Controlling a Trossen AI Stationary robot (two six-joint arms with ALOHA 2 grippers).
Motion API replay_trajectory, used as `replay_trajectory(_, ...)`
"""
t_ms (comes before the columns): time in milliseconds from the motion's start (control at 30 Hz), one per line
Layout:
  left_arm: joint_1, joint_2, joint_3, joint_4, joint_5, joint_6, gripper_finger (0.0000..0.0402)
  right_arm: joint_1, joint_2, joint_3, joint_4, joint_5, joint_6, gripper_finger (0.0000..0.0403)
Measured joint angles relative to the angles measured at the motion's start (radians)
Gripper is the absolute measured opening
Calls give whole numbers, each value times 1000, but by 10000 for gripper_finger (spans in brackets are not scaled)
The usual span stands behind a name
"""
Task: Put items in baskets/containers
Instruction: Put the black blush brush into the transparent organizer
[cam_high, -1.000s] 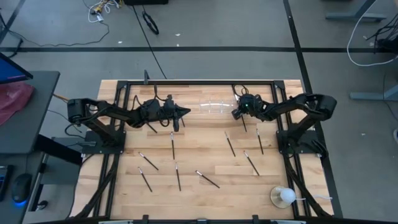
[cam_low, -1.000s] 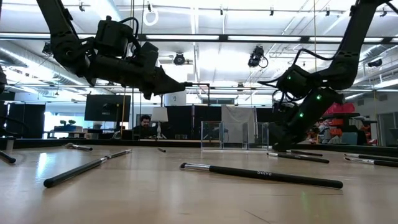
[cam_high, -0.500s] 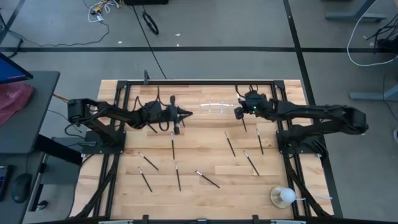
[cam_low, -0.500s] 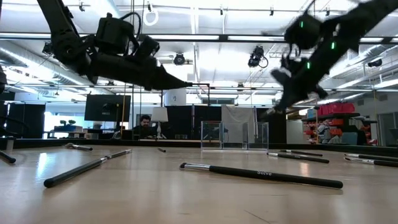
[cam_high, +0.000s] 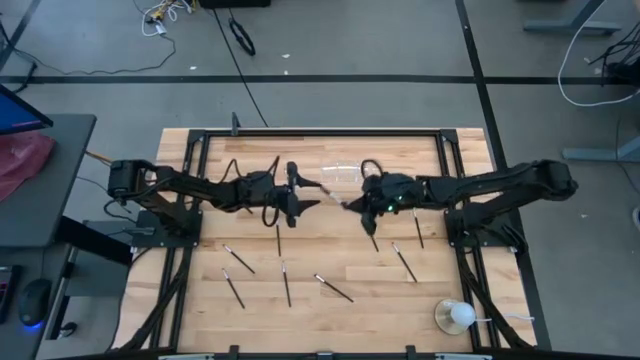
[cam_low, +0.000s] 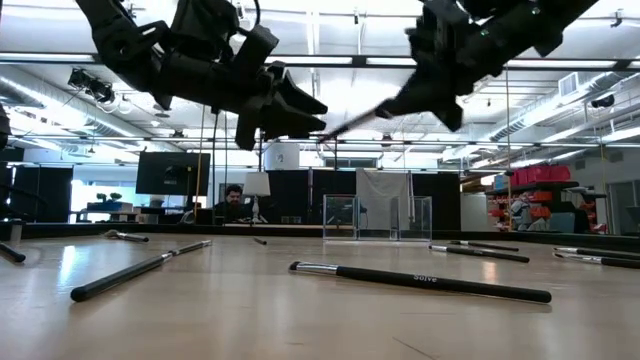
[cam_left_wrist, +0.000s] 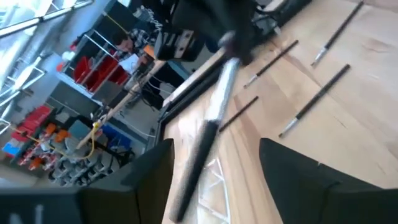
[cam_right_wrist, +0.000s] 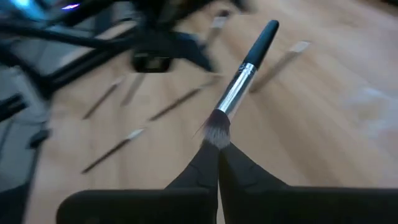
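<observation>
One thin makeup brush (cam_right_wrist: 242, 81), dark handle with a silver ferrule and a small tuft, was up in the air between the two arms, above the middle of the pale wooden worktop (cam_high: 350, 320). The right gripper (cam_right_wrist: 217, 152) had its jaws clenched on the tuft end, and the handle pointed away from it toward the left arm. The long axis ran roughly along the line between the arms, slightly tilted in the low view. The left gripper (cam_high: 303, 190) had its jaws released and spread wide. In the left wrist view the handle lay in the gap between them, touching neither finger as far as I could tell. So the right arm alone carried the brush and was the one placed to drop it. The small clear plastic organizer (cam_high: 345, 170) sat on the worktop just toward the far edge from the meeting point, nearly under the brush and near both arms. Both arms were stretched in toward centre, wrists about level and raised well clear of the wood. About ten more dark slim brushes (cam_high: 278, 238) lay scattered flat on the near half of the worktop, none in the organizer that I could make out. My read: the next move turns on the left gripper closing on the handle before the right one opens, and a grip on bristles only looks prone to slip.
</observation>
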Motion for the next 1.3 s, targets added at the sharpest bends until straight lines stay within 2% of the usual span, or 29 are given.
replay_trajectory(100, -9, 0, 1, -31, 3, -4, 239, 18, 57, 0, 93, -31, -13, 0)
replay_trajectory(200, -13, 0, 1, -52, -18, -36, 214, 23, 99, 0, 139, -51, -17, 0)
replay_trajectory(567, -18, 0, 0, -118, -23, -81, 59, 22, 131, 0, 183, -51, -7, 0)
replay_trajectory(800, -18, 0, 0, -135, 14, -136, 52, 23, 131, 0, 192, -61, -18, 6)
replay_trajectory(967, -17, 0, 0, -167, 21, -209, 52, 18, 125, 0, 182, -43, -42, 45)
replay_trajectory(1167, -9, 0, -3, -185, 20, -306, 52, 0, 29, 0, 42, -42, -72, 135)
replay_trajectory(1300, 30, 0, -24, -127, 104, -395, 52, -2, -28, -1, -84, 2, -109, 190)
